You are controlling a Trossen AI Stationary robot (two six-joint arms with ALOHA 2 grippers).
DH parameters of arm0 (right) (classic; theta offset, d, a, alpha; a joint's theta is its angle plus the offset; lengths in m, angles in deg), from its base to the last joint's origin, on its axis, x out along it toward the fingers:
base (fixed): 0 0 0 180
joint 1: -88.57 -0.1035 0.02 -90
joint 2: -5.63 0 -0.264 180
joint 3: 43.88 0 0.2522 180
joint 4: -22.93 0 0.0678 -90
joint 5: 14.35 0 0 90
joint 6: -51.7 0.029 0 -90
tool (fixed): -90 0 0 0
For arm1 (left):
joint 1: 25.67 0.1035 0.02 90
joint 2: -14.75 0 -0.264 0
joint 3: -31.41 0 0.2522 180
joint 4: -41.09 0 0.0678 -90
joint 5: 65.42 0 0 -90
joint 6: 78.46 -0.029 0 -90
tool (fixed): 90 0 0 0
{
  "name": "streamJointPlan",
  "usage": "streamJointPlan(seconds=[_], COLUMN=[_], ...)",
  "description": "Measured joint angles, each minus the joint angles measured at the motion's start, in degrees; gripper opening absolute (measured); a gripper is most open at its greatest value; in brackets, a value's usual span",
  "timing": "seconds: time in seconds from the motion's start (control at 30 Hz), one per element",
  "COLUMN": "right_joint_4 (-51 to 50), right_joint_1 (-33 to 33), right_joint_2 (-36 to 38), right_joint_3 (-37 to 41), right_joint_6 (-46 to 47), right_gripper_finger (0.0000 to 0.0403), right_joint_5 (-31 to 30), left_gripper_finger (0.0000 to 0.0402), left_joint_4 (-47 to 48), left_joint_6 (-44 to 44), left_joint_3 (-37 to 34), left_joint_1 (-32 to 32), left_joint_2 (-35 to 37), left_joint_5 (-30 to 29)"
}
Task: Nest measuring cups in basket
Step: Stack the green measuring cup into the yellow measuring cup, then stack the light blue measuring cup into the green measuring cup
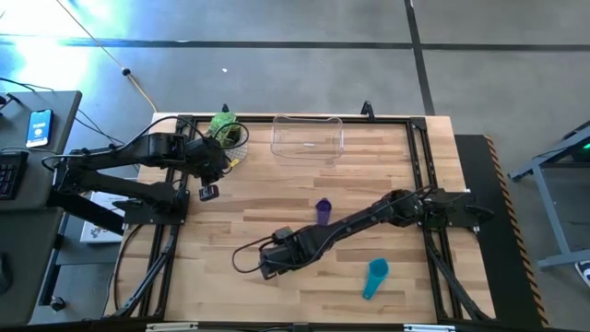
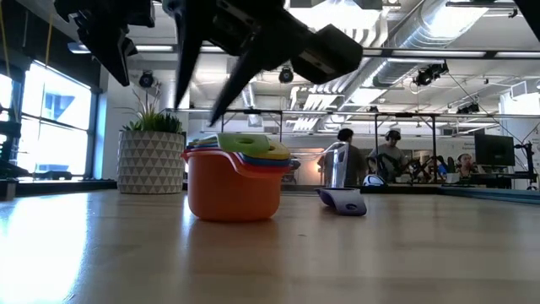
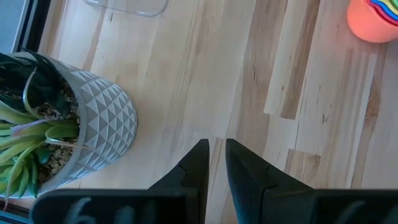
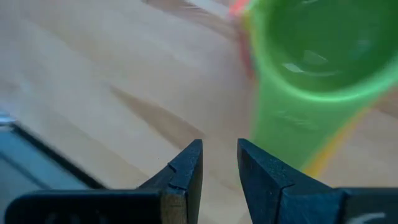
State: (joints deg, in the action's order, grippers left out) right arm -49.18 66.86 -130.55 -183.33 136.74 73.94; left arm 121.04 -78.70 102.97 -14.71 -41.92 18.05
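A nested stack of measuring cups [image 2: 234, 181] stands upright on the table, an orange cup outermost and a green cup [image 4: 317, 50] on top. A purple cup [image 1: 323, 211] lies on its side mid-table, and a teal cup [image 1: 374, 278] lies near the front edge. The clear basket [image 1: 307, 136] stands at the far edge with no cup in it. My right gripper [image 4: 219, 163] hovers over the stack beside the green handle, narrowly open, touching nothing; its arm hides the stack in the high view. My left gripper [image 3: 216, 160] waits slightly open by the plant.
A green plant in a white patterned pot [image 3: 74, 134] stands at the far left, close to my left gripper. Black frame rails [image 1: 419, 157] run along the table's sides. People stand in the room beyond the table [image 2: 346, 160]. Bare wood lies between the stack and the basket.
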Motion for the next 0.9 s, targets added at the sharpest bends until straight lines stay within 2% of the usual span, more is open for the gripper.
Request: streamJointPlan(seconds=[0.2,0.53,0.9], right_joint_4=[4.84,0.32,0.87], right_joint_1=[0.02,0.07,0.07], right_joint_2=[-0.55,-1.27,-1.29], right_joint_3=[-0.02,-0.02,-1.28], right_joint_6=[-0.15,2.42,1.97], right_gripper_finger=[0.0091,0.0091,0.0091], right_joint_5=[0.56,1.18,0.83], left_gripper_finger=[0.0044,0.0044,0.0044], left_joint_4=[0.0,-0.02,-0.02], left_joint_6=[-0.43,-1.48,-1.5], left_joint_3=[0.0,0.0,0.0], left_joint_1=[0.0,0.0,0.0], left_joint_2=[0.0,0.0,0.0], left_joint_5=[0.0,-0.04,-0.04])
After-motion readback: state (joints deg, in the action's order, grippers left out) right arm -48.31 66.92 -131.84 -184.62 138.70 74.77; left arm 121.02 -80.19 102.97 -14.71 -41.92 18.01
